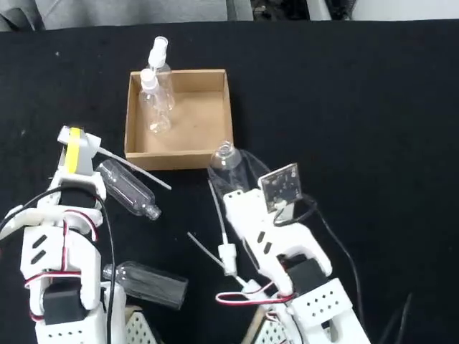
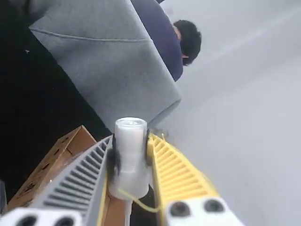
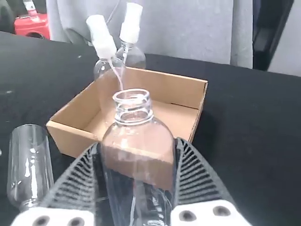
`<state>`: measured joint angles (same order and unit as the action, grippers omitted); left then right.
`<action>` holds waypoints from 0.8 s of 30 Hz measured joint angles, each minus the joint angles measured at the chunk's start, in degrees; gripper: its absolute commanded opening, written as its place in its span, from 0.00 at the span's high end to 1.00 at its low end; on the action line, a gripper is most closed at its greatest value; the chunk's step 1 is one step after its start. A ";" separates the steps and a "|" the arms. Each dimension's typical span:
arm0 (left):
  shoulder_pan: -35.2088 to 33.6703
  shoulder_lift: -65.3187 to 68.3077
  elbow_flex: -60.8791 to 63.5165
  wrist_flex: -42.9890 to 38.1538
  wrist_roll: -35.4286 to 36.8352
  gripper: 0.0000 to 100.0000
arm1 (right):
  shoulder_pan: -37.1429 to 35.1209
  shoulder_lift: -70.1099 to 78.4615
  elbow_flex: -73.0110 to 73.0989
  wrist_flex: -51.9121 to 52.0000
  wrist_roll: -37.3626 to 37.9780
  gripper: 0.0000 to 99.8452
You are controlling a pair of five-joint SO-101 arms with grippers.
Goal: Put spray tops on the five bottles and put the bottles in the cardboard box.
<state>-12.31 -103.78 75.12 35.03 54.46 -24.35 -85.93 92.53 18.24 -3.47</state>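
Observation:
My left gripper (image 1: pixel 72 140) (image 2: pixel 130 141) is shut on a white spray top (image 2: pixel 128 157), raised left of the cardboard box (image 1: pixel 179 118); its thin tube (image 1: pixel 136 170) trails out over a bare bottle (image 1: pixel 129 188) lying on the table. My right gripper (image 1: pixel 229 175) (image 3: pixel 136 157) is shut on a clear open-necked bottle (image 1: pixel 226 159) (image 3: pixel 135 136), held just before the box's near wall (image 3: pixel 80 136). Two bottles with spray tops (image 1: pixel 154 79) (image 3: pixel 106 52) stand at the box's far left corner. Another bare bottle (image 1: pixel 147 282) lies by the left arm's base.
A loose spray top (image 1: pixel 228 254) with a long tube lies on the black table (image 1: pixel 358 107) between the arms, close to the right arm. The lying bottle (image 3: pixel 27 165) sits beside the left gripper. Grey fabric hangs past the table's far edge.

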 measured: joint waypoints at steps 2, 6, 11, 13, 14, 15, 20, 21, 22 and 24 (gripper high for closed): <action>-0.26 0.00 0.00 0.00 1.67 0.97 | -0.62 0.00 0.62 -0.09 0.62 0.99; -3.43 0.00 0.00 0.00 4.84 0.97 | -1.85 0.00 1.76 -0.09 4.40 0.99; -7.21 0.00 0.00 0.00 7.65 0.97 | -3.43 0.00 1.85 -0.09 6.24 0.99; -7.47 0.00 0.00 0.00 8.44 0.97 | -3.34 0.00 1.85 -0.09 6.51 0.99; -7.47 0.00 0.00 0.00 8.62 0.97 | -3.34 0.00 1.85 -0.09 6.51 0.99; -7.47 0.00 0.00 0.00 8.70 0.97 | -3.34 0.00 1.85 -0.09 6.51 0.99; -7.47 0.00 0.00 0.00 9.05 0.97 | -3.34 0.00 1.93 -0.09 11.08 0.99; -7.47 0.00 0.00 0.00 9.05 0.97 | -3.34 0.00 2.37 -0.09 12.66 0.99; -7.47 0.00 0.00 0.00 9.05 0.97 | -3.34 0.00 2.99 -0.53 13.98 0.99; -7.47 0.00 0.00 0.00 9.05 0.97 | -3.34 0.00 4.22 -2.37 16.09 0.99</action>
<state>-19.78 -103.78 75.12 35.03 63.52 -27.69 -85.93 96.75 15.87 12.62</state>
